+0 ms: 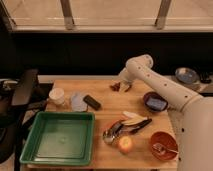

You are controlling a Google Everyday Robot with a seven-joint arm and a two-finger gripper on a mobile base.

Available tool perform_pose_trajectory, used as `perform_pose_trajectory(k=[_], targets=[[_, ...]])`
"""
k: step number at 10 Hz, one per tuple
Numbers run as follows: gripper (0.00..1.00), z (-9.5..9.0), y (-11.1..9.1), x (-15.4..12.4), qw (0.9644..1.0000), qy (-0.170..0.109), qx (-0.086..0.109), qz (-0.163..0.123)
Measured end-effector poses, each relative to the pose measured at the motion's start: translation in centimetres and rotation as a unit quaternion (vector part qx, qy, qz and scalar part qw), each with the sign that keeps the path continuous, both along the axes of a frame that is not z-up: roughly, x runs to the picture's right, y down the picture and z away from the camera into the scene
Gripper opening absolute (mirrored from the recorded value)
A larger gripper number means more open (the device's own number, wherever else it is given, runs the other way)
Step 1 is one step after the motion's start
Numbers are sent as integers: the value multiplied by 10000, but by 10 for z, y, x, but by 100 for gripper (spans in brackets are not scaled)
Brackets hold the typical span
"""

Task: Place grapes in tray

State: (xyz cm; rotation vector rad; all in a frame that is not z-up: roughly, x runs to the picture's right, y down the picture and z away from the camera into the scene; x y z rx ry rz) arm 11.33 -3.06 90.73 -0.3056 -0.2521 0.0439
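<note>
- Gripper (126,85) of mine is up above the back edge of the bench, right of its middle and just beside the grapes (116,86). Whether it is spread, pressed together or pinching them I cannot tell.
- Grapes look like a small, dark reddish, lumpy cluster lying flat on the wood. Touching my gripper or only next to it, I cannot say.
- Risk at the pick: a loose bunch like this may give me only one berry or a bit of stem, and the rest could tear away and drop. Squeezing too hard would, I judge, crush them.
- Risk on the carry: the way to the tray runs diagonally over the dark block (92,102). A low pass could knock it.
- Tray (59,116) sits at the front-left corner, well apart from the grapes. Letting go early could land the bunch on the rim or the bench.
</note>
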Motion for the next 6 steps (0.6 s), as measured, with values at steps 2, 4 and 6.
perform_pose_trajectory(k=[2, 4, 6], targets=[[65, 0, 0, -2, 10000, -9, -1, -8], [65, 5, 1, 0, 10000, 6, -47, 45], [65, 22, 12, 6, 9998, 94, -134, 119]])
